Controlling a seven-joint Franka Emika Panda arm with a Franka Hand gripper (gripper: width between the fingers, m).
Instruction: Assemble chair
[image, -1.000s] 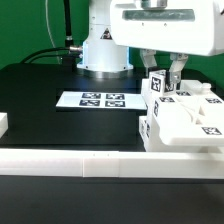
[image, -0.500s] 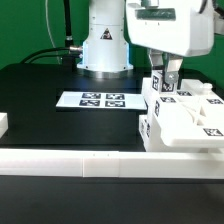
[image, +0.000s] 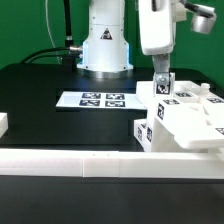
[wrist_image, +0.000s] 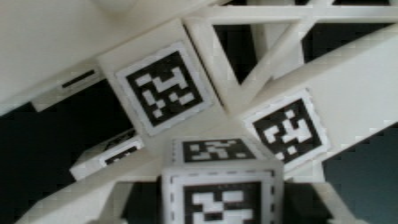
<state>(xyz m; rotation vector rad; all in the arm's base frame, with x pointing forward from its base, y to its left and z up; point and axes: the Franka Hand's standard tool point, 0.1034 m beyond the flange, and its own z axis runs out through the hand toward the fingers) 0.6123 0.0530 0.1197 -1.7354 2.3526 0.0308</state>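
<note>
While we look through the exterior view, we see the white arm (image: 105, 35) standing at the back of the black table (image: 40, 110), its wrist turned so that the gripper (image: 162, 84) points straight down at the exterior view's right. The gripper's two fingers (image: 158, 80) stand close together around the upper end of a square-ended white post (image: 166, 95) that carries a black-and-white tag. We cannot tell for certain whether the pads press the post or merely flank it, since the fingers are small and partly blurred.

That post belongs to the chair (image: 185, 122), a cluster of matte white blocky parts with several tags, sitting at the exterior view's right, just behind the long low white border wall (image: 90, 160) that runs across the front of the table. The chair's lower front block touches or nearly touches that wall. To the exterior view's left of the chair, apart from it, the marker board (image: 102, 100) lies flat on the table, between the arm's base and the border wall.

When we turn to the wrist view, we see the chair parts from very close: white bars (wrist_image: 267, 50) crossing at angles over a dark background, and tags on several faces, one large tilted tag (wrist_image: 164, 88) and another (wrist_image: 285, 125) beside it. A tagged square-ended block (wrist_image: 221, 195) sits nearest the camera. The picture is soft, and the fingertips cannot be made out in it.
</note>
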